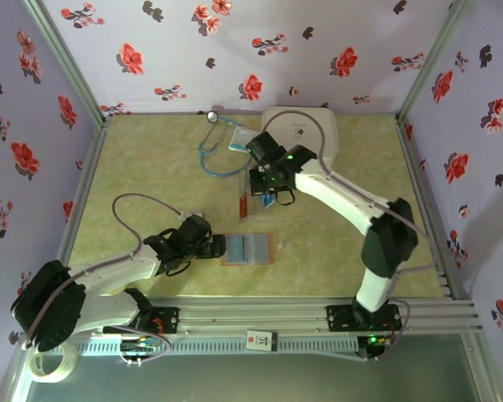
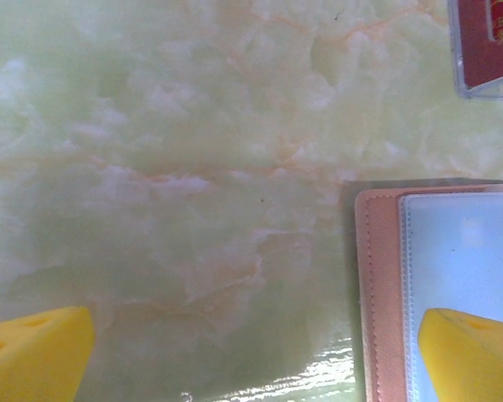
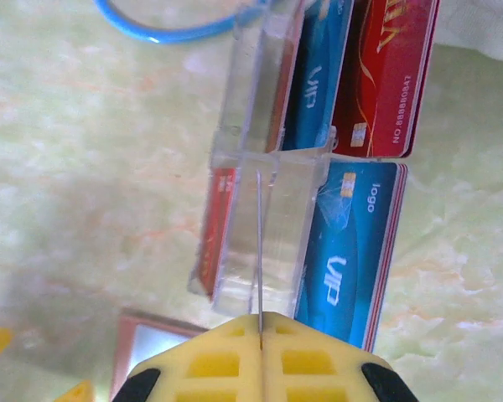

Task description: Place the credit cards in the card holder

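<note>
The card holder lies open and flat on the table, a tan pouch with clear sleeves inside. My left gripper is open at its left edge, with one yellow fingertip over the sleeve and the other over bare table. Blue and red credit cards lie in and beside a clear plastic tray. My right gripper is shut on one thin credit card, seen edge-on, held above the tray. The card holder's corner shows below it.
A large white case stands at the back right, with a blue stethoscope and a white-and-blue packet to its left. Flowered walls close in the green marbled table on three sides.
</note>
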Motion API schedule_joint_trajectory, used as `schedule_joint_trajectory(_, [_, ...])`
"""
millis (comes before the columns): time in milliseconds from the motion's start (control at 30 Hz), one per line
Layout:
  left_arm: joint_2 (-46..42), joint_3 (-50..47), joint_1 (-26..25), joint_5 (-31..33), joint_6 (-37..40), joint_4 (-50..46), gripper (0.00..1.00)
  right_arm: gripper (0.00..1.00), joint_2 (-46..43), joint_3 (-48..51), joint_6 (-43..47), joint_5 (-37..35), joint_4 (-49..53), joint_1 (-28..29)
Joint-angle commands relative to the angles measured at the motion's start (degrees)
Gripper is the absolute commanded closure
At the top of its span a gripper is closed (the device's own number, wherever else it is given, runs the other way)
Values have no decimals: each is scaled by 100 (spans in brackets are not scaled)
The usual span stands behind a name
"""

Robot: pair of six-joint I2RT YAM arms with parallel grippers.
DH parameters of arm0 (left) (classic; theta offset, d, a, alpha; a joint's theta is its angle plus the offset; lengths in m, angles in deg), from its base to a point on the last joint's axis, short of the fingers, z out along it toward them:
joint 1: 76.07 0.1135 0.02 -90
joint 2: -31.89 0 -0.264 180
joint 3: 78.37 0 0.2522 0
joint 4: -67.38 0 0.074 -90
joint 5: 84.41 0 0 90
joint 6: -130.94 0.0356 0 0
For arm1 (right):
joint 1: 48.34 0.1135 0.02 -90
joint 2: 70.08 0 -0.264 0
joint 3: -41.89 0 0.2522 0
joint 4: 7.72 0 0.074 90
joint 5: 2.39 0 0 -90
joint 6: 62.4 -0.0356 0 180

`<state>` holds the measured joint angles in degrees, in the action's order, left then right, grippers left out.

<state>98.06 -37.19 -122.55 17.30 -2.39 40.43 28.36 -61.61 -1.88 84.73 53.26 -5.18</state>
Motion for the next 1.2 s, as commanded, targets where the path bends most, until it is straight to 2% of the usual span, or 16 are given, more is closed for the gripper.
schedule_joint_trajectory(0, [-194,290,7,-59,334,-437,0,100,-810,776,-352,433,-634,-13])
schedule_joint_trajectory(267, [-104,507,-128,-108,473,-743,0,100,-2780,4191,-1443,1406,-4121,-5])
schedule_joint_trajectory(367, [41,548,-250,-23,415,-739,0,100,-3157,5259,-1908,1634,-5286,17])
schedule_joint_trajectory(500, [331,656,-411,156,387,-781,0,100,-3278,6333,-2411,1589,-6467,141])
schedule_joint_trajectory(600, [506,713,-479,341,334,-842,0,100,-3269,6678,-2409,1377,-6776,360])
schedule_joint_trajectory(800, [737,817,-555,513,286,-857,0,100,-3317,6693,-2160,557,-6366,991])
schedule_joint_trajectory(1000, [978,969,-693,585,288,-841,0,100,-3373,7374,-2403,394,-7392,1028])
schedule_joint_trajectory(1167, [1203,1093,-817,642,285,-793,0,100,-3364,7461,-2398,402,-7491,1029])
